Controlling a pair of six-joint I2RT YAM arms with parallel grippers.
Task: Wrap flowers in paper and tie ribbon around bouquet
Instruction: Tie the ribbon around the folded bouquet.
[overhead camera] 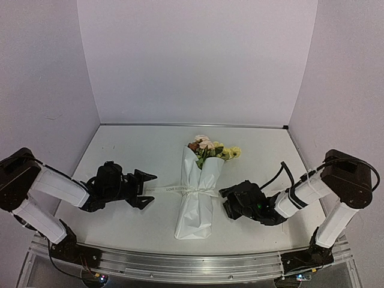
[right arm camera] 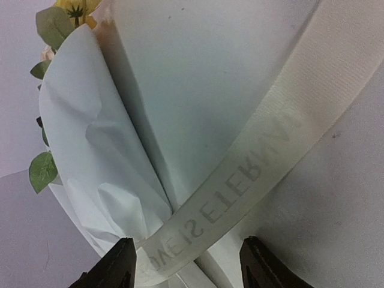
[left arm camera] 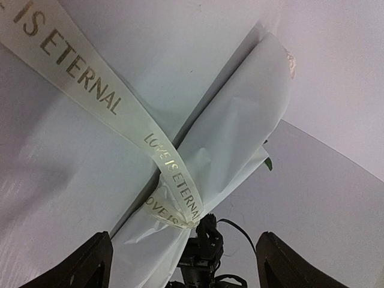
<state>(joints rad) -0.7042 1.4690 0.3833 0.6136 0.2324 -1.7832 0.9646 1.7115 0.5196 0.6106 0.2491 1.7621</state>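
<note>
The thin white paper sheet is plain and unprinted, with pale grey-blue shading along its folds and creases. The narrow cream fabric ribbon carries a repeated line of dull gold capitals reading "LOVE IS ETERNAL". In the right wrist view the letters show reversed and greyish. The small bunch of artificial flowers has cream-pink blooms, yellow blooms, one with a dark centre, and one brownish-orange bloom, all among muted green leaves. The flat table top is a plain pale lilac-white. The left gripper and the right gripper are black. The arms are white with black joints.
</note>
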